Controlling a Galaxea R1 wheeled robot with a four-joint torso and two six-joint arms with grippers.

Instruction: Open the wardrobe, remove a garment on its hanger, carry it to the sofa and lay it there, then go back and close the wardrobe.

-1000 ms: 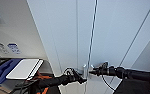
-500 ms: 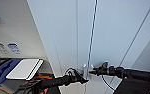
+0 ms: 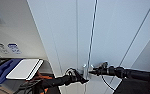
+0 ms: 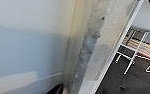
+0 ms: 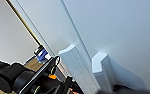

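The wardrobe point(image 3: 66, 37) stands close in front of me in the head view, its two flat white doors meeting at a thin dark seam. A pair of small white handles point(image 3: 85, 70) sits at that seam. My left gripper point(image 3: 79, 78) reaches in from the left and ends right at the left handle. From the right, my right gripper point(image 3: 93, 72) ends at the right handle. The right wrist view has both handles point(image 5: 77, 71) large against the door, with my dark left arm point(image 5: 16, 77) beside them. In the left wrist view the white door point(image 4: 28, 45) is very close.
A white flat panel point(image 3: 26, 68) and a blue object point(image 3: 2, 71) lie low at the left, under a wall with blue labels point(image 3: 13, 48). The left wrist view has dark floor and thin white frame legs point(image 4: 133, 57) beside the wardrobe's edge.
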